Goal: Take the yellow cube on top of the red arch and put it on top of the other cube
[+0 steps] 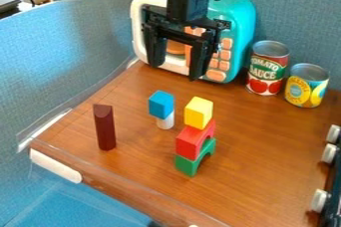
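1. Hanging from the top edge of the view, the black gripper points downward in front of a teal toy microwave; its two fingers are spread wide, with open space between them, so the hand is released and holding nothing.
2. The yellow cube is the top block of a small tower near the middle of the scene; it sits on a red arch, which rests on a green arch.
3. Relative to the hand, the yellow cube is lower in the view and a little to the right of the gap between the fingertips; cube and fingers are well apart.
4. Just left of the tower, in the view, is a blue cube; it sits on top of a white cylinder, and it too is lower in the view than the gripper, slightly left of the finger gap.
5. Farther left, a dark red pillar stands upright by itself; its top is notched in a shallow curve.
6. Everything stands on a brown wooden table; to the right of the microwave are two cans, a taller one with a red and green label and a shorter one with a yellow and blue label.
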Controlling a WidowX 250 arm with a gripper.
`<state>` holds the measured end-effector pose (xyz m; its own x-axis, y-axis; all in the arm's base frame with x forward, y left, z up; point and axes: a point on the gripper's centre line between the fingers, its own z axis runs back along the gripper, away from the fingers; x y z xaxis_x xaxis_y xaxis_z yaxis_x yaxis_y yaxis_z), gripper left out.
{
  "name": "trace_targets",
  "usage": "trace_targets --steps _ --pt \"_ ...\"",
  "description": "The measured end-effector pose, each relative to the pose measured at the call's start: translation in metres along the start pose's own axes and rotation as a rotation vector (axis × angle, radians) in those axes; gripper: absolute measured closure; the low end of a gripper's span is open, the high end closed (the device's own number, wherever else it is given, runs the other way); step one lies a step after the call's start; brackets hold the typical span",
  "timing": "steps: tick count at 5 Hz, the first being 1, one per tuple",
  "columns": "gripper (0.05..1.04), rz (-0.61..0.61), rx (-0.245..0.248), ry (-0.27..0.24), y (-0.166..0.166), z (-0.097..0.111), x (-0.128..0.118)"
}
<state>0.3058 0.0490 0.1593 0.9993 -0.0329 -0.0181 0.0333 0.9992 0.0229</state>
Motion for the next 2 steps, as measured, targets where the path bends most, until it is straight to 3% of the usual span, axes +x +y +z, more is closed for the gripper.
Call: trace_targets --steps 1,2 --pt "0.083 -0.002 -0.008 0.033 -0.0006 -0.0103 -0.0002" --pt "0.083 -0.018 -0.012 0.007 -0.0016 -0.0177 0.0032"
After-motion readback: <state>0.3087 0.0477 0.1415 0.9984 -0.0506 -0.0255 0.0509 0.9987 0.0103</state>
